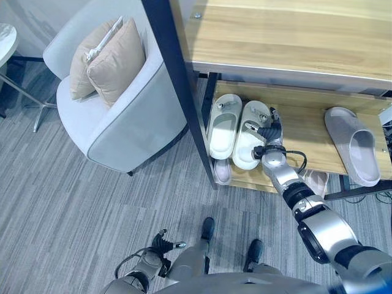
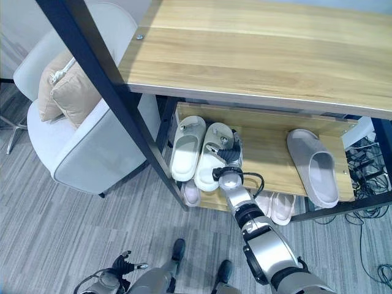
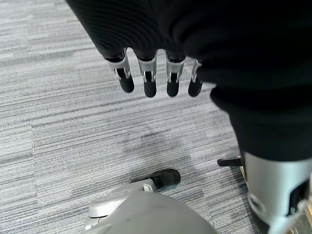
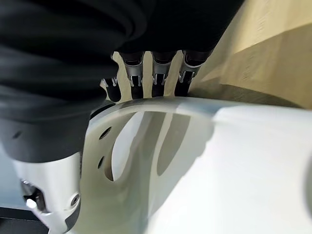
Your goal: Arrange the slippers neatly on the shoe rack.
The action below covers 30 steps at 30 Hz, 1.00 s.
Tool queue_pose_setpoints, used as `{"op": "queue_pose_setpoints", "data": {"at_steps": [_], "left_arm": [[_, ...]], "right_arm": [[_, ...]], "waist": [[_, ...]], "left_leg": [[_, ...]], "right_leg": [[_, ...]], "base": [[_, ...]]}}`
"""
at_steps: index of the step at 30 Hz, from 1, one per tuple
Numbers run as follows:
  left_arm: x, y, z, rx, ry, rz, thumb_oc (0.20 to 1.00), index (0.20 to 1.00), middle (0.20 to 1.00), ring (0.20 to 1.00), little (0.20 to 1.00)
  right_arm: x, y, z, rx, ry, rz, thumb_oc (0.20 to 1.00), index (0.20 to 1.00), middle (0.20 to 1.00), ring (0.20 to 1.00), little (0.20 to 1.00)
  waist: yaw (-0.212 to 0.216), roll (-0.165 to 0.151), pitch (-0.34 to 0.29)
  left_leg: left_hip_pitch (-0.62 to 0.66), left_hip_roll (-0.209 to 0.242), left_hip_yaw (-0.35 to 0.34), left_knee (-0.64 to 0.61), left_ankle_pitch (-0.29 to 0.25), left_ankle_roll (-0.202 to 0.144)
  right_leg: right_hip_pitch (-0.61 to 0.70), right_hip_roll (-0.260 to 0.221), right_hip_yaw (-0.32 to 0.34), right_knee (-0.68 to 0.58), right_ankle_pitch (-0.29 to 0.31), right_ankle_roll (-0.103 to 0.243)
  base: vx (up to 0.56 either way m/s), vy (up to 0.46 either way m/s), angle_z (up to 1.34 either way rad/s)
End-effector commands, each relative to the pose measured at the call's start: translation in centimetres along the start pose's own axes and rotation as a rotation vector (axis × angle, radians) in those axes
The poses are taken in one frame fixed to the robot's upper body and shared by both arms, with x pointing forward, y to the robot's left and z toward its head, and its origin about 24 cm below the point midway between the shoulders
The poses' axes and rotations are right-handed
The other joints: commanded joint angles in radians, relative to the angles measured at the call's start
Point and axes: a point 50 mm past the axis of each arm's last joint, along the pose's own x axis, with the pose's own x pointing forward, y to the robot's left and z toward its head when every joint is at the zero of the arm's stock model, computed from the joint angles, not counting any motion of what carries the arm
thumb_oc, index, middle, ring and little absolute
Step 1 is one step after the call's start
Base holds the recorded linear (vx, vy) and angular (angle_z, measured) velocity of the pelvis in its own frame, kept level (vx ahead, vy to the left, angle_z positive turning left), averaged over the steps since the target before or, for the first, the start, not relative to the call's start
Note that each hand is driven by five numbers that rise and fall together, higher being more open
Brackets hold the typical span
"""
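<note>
Two white slippers lie side by side at the left end of the rack's middle shelf (image 1: 303, 131). The left one (image 1: 223, 125) lies free. My right hand (image 1: 271, 131) reaches in over the right one (image 1: 250, 147), fingers and thumb open over its strap and right edge. In the right wrist view the fingers (image 4: 158, 80) hook over the white strap (image 4: 146, 109), their tips hidden behind it. A grey slipper (image 1: 355, 144) lies alone at the shelf's right end. My left hand (image 1: 162, 244) hangs low over the carpet, its fingers (image 3: 148, 78) relaxed and holding nothing.
A dark metal post (image 1: 184, 92) stands at the rack's left front corner, rising past the wide wooden upper board (image 1: 288, 37). More pale slippers (image 1: 222, 171) sit on the lower shelf. A grey armchair (image 1: 122, 128) with two beige cushions (image 1: 113, 61) stands left of the rack.
</note>
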Motion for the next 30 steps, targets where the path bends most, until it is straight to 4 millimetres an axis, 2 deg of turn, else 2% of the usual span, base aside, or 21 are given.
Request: {"op": "queue_pose_setpoints", "data": {"at_steps": [1, 5, 8, 10, 11, 16, 17, 18, 19, 21, 24, 27, 30], "left_arm": [[0.0, 0.1, -0.9, 0.03, 0.067, 0.009, 1.0, 1.0, 1.0, 1.0, 1.0], [-0.2, 0.0, -1.8, 0.025, 0.097, 0.01, 1.0, 1.0, 1.0, 1.0, 1.0], [-0.3, 0.1, -2.2, 0.021, 0.106, 0.015, 1.0, 1.0, 1.0, 1.0, 1.0], [-0.3, 0.5, -2.2, 0.042, 0.092, 0.02, 1.0, 1.0, 1.0, 1.0, 1.0], [-0.2, 0.8, -2.2, 0.057, 0.088, 0.021, 1.0, 1.0, 1.0, 1.0, 1.0], [-0.3, 1.0, -2.6, 0.075, 0.089, 0.01, 1.0, 1.0, 1.0, 1.0, 1.0], [-0.4, 1.0, -2.8, 0.097, 0.09, 0.002, 1.0, 1.0, 1.0, 1.0, 1.0], [-0.4, 1.0, -2.9, 0.101, 0.09, -0.002, 1.0, 1.0, 1.0, 1.0, 1.0], [-0.4, 1.2, -3.0, 0.099, 0.091, -0.003, 1.0, 1.0, 1.0, 1.0, 1.0], [-0.4, 1.2, -3.2, 0.098, 0.094, -0.008, 1.0, 1.0, 1.0, 1.0, 1.0], [-0.6, 1.2, -3.8, 0.095, 0.11, -0.018, 1.0, 1.0, 1.0, 1.0, 1.0], [-0.7, 1.2, -4.0, 0.091, 0.116, -0.016, 1.0, 1.0, 1.0, 1.0, 1.0], [-0.8, 0.9, -4.3, 0.087, 0.125, -0.017, 1.0, 1.0, 1.0, 1.0, 1.0]], "right_arm": [[-0.1, 0.7, 1.4, -0.014, -0.075, 0.007, 1.0, 1.0, 1.0, 1.0, 1.0], [-0.4, 0.2, 0.8, -0.038, -0.086, -0.002, 1.0, 1.0, 1.0, 1.0, 1.0], [-0.6, -0.9, 1.3, -0.07, -0.169, -0.018, 1.0, 1.0, 1.0, 1.0, 1.0], [-0.1, -2.8, 2.3, -0.259, -0.297, -0.048, 1.0, 1.0, 1.0, 1.0, 1.0], [0.6, -5.0, 3.2, -0.306, -0.347, -0.117, 1.0, 1.0, 1.0, 1.0, 1.0], [1.1, -8.7, 3.4, -0.401, -0.374, -0.225, 1.0, 1.0, 1.0, 1.0, 1.0], [1.4, -10.3, 3.2, -0.447, -0.368, -0.263, 1.0, 1.0, 1.0, 1.0, 1.0], [1.5, -11.0, 3.2, -0.471, -0.367, -0.278, 1.0, 1.0, 1.0, 1.0, 1.0], [1.6, -12.2, 2.8, -0.527, -0.353, -0.295, 1.0, 1.0, 1.0, 1.0, 1.0], [1.9, -13.1, 2.3, -0.56, -0.321, -0.304, 1.0, 1.0, 1.0, 1.0, 1.0], [2.1, -14.9, 0.5, -0.629, -0.219, -0.329, 1.0, 1.0, 1.0, 1.0, 1.0], [2.0, -16.5, -0.7, -0.63, -0.137, -0.391, 1.0, 1.0, 1.0, 1.0, 1.0], [1.7, -17.2, -1.9, -0.629, -0.068, -0.419, 1.0, 1.0, 1.0, 1.0, 1.0]], "waist": [[0.002, -0.015, 0.008], [-0.006, -0.021, -0.005], [-0.014, -0.022, -0.011], [-0.017, -0.027, -0.016], [-0.02, -0.034, -0.021], [-0.026, -0.037, -0.026], [-0.031, -0.037, -0.029], [-0.031, -0.036, -0.029], [-0.034, -0.035, -0.031], [-0.034, -0.033, -0.032], [-0.035, -0.025, -0.035], [-0.038, -0.013, -0.033], [-0.04, -0.008, -0.033]], "left_leg": [[0.021, 0.034, 0.09, 0.005, -0.087, -0.027], [0.041, 0.036, 0.098, 0.005, -0.096, -0.026], [0.051, 0.04, 0.105, 0.005, -0.101, -0.026], [0.064, 0.044, 0.109, 0.005, -0.105, -0.028], [0.071, 0.048, 0.112, 0.005, -0.107, -0.028], [0.079, 0.05, 0.116, 0.005, -0.111, -0.028], [0.081, 0.052, 0.117, 0.005, -0.112, -0.029], [0.083, 0.053, 0.118, 0.005, -0.112, -0.029], [0.084, 0.054, 0.12, 0.005, -0.112, -0.03], [0.083, 0.056, 0.124, 0.005, -0.111, -0.031], [0.079, 0.057, 0.128, 0.005, -0.108, -0.032], [0.075, 0.056, 0.126, 0.005, -0.105, -0.034], [0.077, 0.057, 0.125, 0.005, -0.106, -0.034]], "right_leg": [[0.018, -0.067, 0.055, 0.011, -0.002, 0.057], [0.034, -0.067, 0.058, 0.007, -0.007, 0.057], [0.04, -0.066, 0.059, 0.004, -0.011, 0.058], [0.049, -0.064, 0.06, 0.004, -0.014, 0.06], [0.054, -0.062, 0.063, 0.004, -0.016, 0.06], [0.058, -0.059, 0.067, 0.004, -0.017, 0.061], [0.059, -0.058, 0.07, 0.004, -0.018, 0.061], [0.059, -0.057, 0.072, 0.004, -0.018, 0.062], [0.058, -0.056, 0.073, 0.004, -0.018, 0.062], [0.055, -0.056, 0.076, 0.004, -0.017, 0.063], [0.051, -0.053, 0.082, 0.004, -0.018, 0.062], [0.049, -0.051, 0.083, 0.004, -0.019, 0.061], [0.051, -0.051, 0.082, 0.004, -0.021, 0.06]], "base": [[0.0, 0.0, 0.0], [0.02, -0.001, 0.0], [0.02, -0.006, -0.09], [0.03, -0.037, -0.13], [0.02, -0.046, -0.05], [0.01, -0.032, -0.04], [0.02, -0.043, -0.05], [0.02, -0.056, -0.02], [0.01, -0.046, -0.02], [0.0, -0.044, -0.04], [0.01, -0.048, -0.09], [0.0, -0.036, -0.04], [0.0, 0.0, 0.0]]}}
